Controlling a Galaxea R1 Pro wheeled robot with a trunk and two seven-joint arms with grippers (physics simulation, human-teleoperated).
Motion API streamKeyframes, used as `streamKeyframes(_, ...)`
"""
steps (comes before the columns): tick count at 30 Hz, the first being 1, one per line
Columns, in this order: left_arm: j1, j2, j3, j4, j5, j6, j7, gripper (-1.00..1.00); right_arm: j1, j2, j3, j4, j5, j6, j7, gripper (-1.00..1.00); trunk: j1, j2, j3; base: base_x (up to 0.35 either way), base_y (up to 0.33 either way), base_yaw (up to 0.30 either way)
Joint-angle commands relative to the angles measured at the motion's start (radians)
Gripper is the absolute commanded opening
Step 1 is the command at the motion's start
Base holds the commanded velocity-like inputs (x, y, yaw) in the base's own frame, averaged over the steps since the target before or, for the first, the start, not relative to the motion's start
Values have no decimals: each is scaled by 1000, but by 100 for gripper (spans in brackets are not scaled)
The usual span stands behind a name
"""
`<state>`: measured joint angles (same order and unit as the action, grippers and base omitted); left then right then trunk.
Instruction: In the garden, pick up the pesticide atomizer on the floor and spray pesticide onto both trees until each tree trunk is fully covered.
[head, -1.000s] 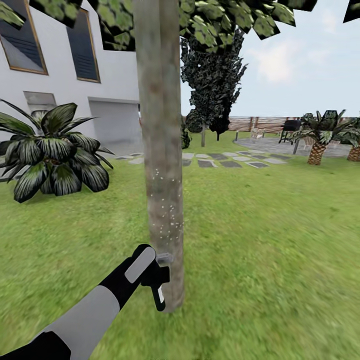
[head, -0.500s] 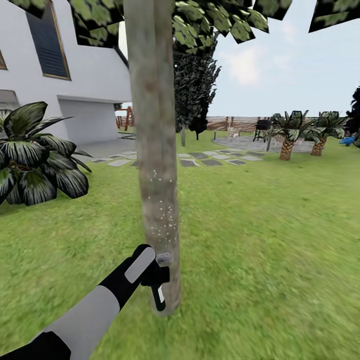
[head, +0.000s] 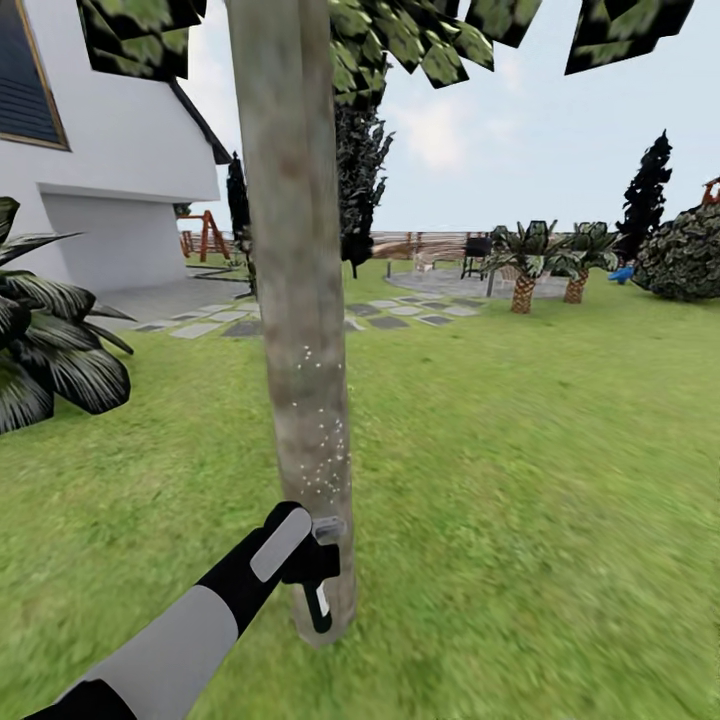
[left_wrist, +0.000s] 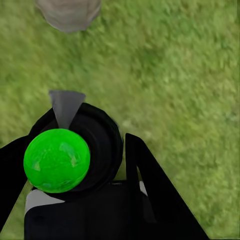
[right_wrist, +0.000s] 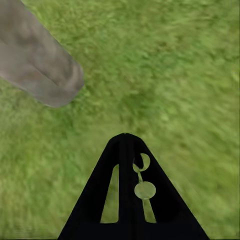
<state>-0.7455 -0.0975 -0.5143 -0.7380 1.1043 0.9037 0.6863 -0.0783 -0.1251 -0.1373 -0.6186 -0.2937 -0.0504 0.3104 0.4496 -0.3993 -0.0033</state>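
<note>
Spraying step: left gripper (head: 312, 560), jaws closed on the small black pistol-shaped atomizer (head: 318, 575), faces the speckled grey-brown trunk (head: 300, 330); right jaws apparently closed, empty. Next, aim higher.

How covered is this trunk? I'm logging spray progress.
Partly covered. White pesticide specks dot only a lower band of the tree trunk, above the atomizer; higher up it looks bare.

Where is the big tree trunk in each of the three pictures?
Head view: the tree trunk stands left of the middle, from the top edge down to the grass.
Left wrist view: its base is at the top edge.
Right wrist view: its base is in the upper left corner.
Shared landmark: the grass around it.
</note>
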Motion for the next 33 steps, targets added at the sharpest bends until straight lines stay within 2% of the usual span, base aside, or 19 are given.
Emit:
streamKeyframes(1,2,1,-3,-1,7,0,5,-100,-6,-6,-8,1,-23,22,32,-100,0,-1,-1,72,335,-248)
streamKeyframes(9,12,12,-3,0,4,0,-2,-100,-12,-10,-15,-1,-36,41,53,-100,0,-1,-2,51,335,-130)
streamKeyframes(13,13,19,-4,-1,4,0,-2,-100,-12,-11,-16,0,-38,8,52,-100,0,-1,-2,5,335,-265)
streamKeyframes(20,13,21,-3,-5,4,0,-2,-100,-12,-11,-16,0,-39,-1,47,-100,0,-1,-2,-4,335,-285)
streamKeyframes(33,14,21,-4,-4,4,-13,-2,-100,-12,-9,-16,0,-38,-2,42,-100,0,-1,-3,-136,312,-274)
